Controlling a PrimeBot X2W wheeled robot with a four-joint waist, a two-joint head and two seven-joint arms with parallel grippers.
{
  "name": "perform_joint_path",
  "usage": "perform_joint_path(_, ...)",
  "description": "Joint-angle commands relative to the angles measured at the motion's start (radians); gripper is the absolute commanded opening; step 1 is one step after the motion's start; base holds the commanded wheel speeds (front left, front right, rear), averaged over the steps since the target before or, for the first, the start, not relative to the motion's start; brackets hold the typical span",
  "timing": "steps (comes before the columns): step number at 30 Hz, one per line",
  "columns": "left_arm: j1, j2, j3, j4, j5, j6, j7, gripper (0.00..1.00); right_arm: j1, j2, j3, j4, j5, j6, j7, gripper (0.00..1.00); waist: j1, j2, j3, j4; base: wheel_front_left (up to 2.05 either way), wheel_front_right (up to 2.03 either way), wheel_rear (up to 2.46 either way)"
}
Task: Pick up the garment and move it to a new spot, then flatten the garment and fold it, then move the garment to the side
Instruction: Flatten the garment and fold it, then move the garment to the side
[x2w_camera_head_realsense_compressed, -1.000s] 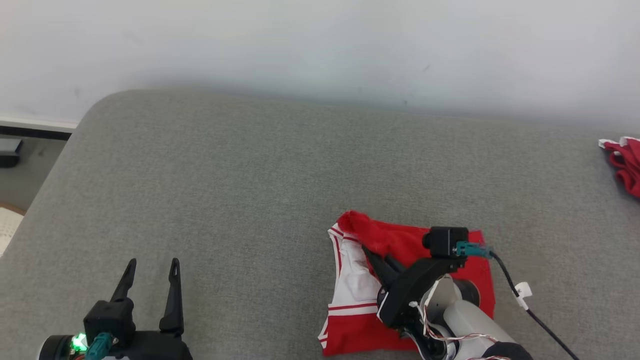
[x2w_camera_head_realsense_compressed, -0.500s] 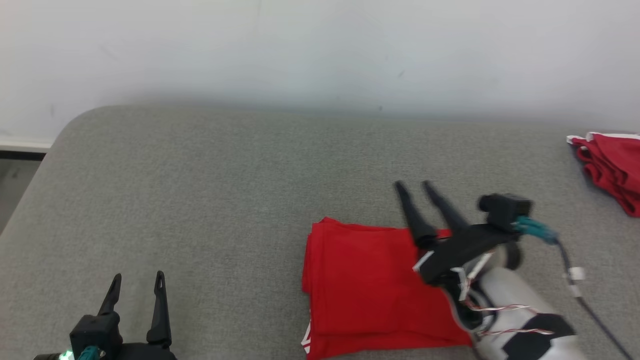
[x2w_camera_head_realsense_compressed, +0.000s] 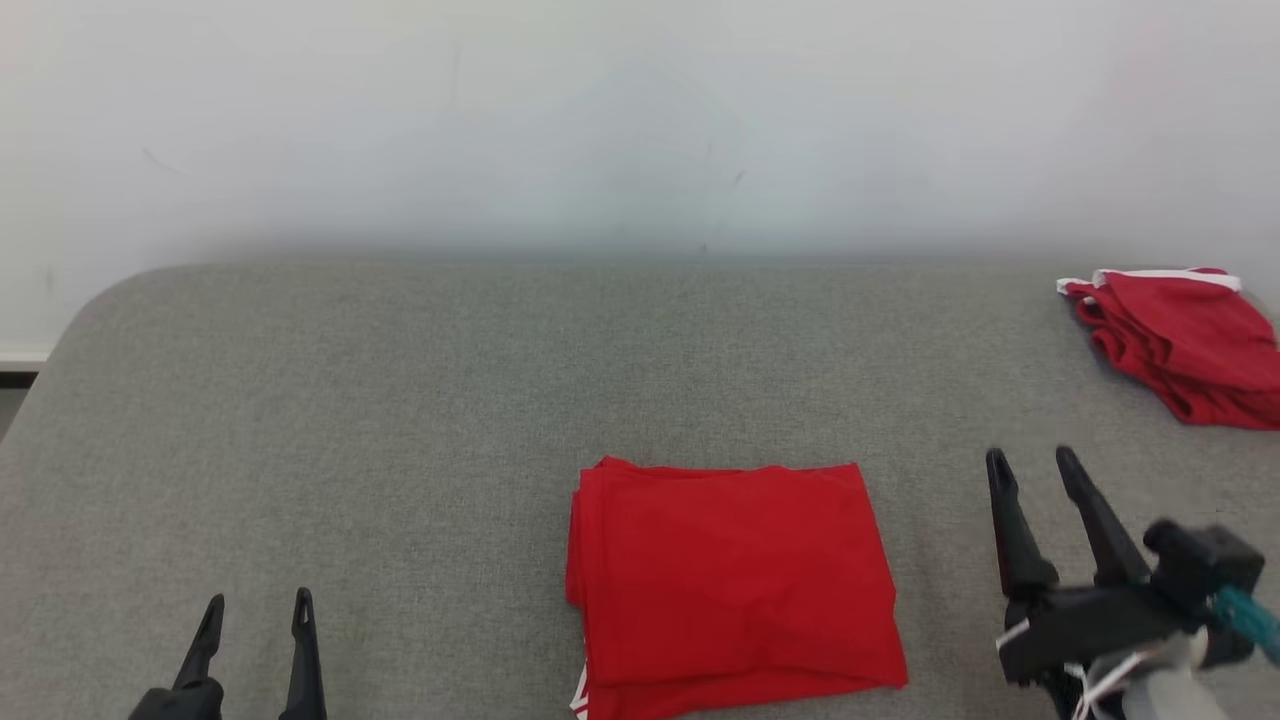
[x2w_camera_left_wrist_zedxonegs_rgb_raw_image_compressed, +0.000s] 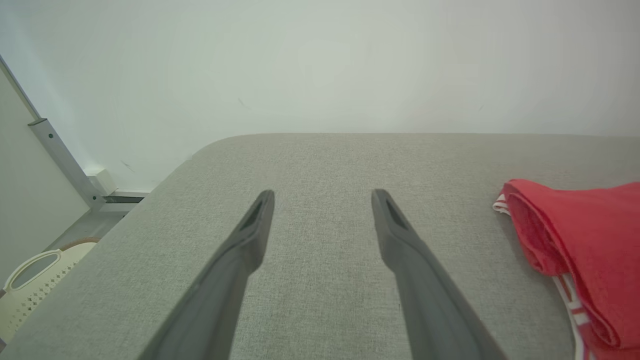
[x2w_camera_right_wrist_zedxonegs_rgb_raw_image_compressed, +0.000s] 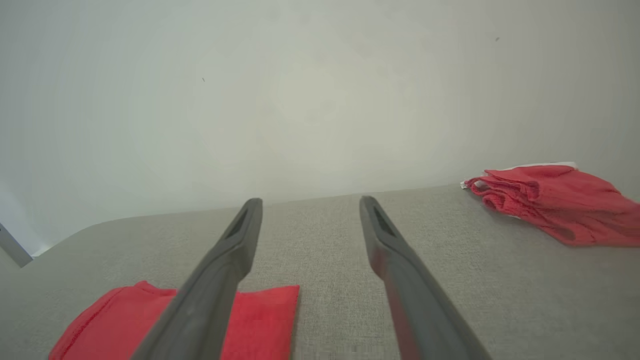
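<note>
The garment (x2w_camera_head_realsense_compressed: 735, 580) is a red cloth with white trim, folded into a flat rectangle on the grey cushion (x2w_camera_head_realsense_compressed: 400, 420), near its front edge. Its left side shows in the left wrist view (x2w_camera_left_wrist_zedxonegs_rgb_raw_image_compressed: 575, 240), its far corner in the right wrist view (x2w_camera_right_wrist_zedxonegs_rgb_raw_image_compressed: 260, 310). My right gripper (x2w_camera_head_realsense_compressed: 1030, 462) stands open to the right of the garment, apart from it, with nothing between its fingers (x2w_camera_right_wrist_zedxonegs_rgb_raw_image_compressed: 385, 240). At the lower left my left gripper (x2w_camera_head_realsense_compressed: 258, 604) is open and empty, well left of the garment, its fingers (x2w_camera_left_wrist_zedxonegs_rgb_raw_image_compressed: 385, 220) over bare cushion.
A second red cloth pile (x2w_camera_head_realsense_compressed: 1180, 340) lies at the cushion's far right, also in the right wrist view (x2w_camera_right_wrist_zedxonegs_rgb_raw_image_compressed: 550, 200). A pale wall (x2w_camera_head_realsense_compressed: 640, 120) runs behind the cushion. A cream perforated basket (x2w_camera_left_wrist_zedxonegs_rgb_raw_image_compressed: 30, 280) and a metal post (x2w_camera_left_wrist_zedxonegs_rgb_raw_image_compressed: 65, 165) stand left of the cushion's edge.
My right gripper let go of the garment, opened, and drew back to the right. The garment now lies folded flat. The camera has also shifted, so the whole picture moved.
</note>
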Motion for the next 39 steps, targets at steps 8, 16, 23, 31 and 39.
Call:
perform_joint_path(8,0.049,0.023,-0.01,-0.062,0.011,-0.007,-0.014,1.0,0.195,0.104,-0.099,-0.14,-0.155,-0.002,0.001,1.0,0.0,0.0,-0.032,-0.022,0.0,0.0,0.0)
perform_joint_path(16,0.062,0.034,-0.036,-0.068,0.037,0.008,0.011,1.0,0.276,0.184,-0.126,-0.243,-0.257,-0.002,0.044,1.0,0.0,0.0,-0.05,-0.026,0.0,0.0,0.0)
perform_joint_path(23,0.057,0.044,-0.047,-0.081,0.044,0.017,0.027,1.0,0.297,0.205,-0.153,-0.289,-0.284,-0.002,0.072,1.0,0.0,0.0,-0.05,-0.029,0.0,0.0,0.0)
perform_joint_path(31,0.049,0.048,-0.043,-0.086,0.03,0.016,0.023,1.0,0.311,0.214,-0.164,-0.304,-0.291,-0.002,0.087,1.0,0.0,0.0,-0.045,-0.034,0.0,0.0,0.0)
perform_joint_path(39,0.049,0.051,-0.046,-0.089,0.027,0.024,0.027,1.0,0.31,0.217,-0.169,-0.304,-0.292,-0.002,0.092,1.0,0.0,0.0,-0.044,-0.037,0.0,0.0,0.0)
